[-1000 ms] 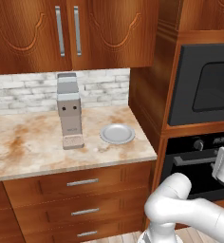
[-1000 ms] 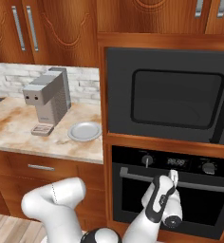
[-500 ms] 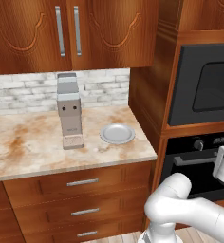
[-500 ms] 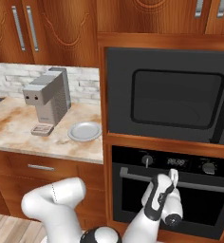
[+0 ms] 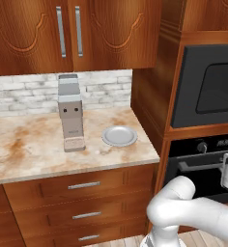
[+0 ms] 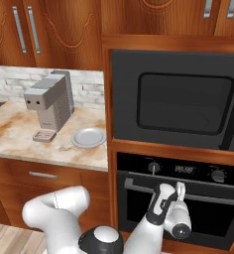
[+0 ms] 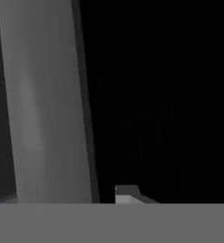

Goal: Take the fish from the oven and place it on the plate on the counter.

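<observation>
I have my gripper [image 6: 179,188] at the black oven's grey bar handle [image 6: 208,196]; whether it is clamping is unclear. The rigid bar probably suits a mid-span grip.

Counter [image 5: 34,149], beige marble w/ rust veins, sat well left of pincer [image 6: 171,193] and higher up. On it: grey coffee machine [image 5: 70,113] furthest away, round pale plate [image 5: 119,136] nearer, just beside machine.

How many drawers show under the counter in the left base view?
3, stacked beneath the counter: top drawer, middle drawer, bottom drawer at the picture's lower edge. The white arm is just right of them, and more may lie below the frame.
</observation>
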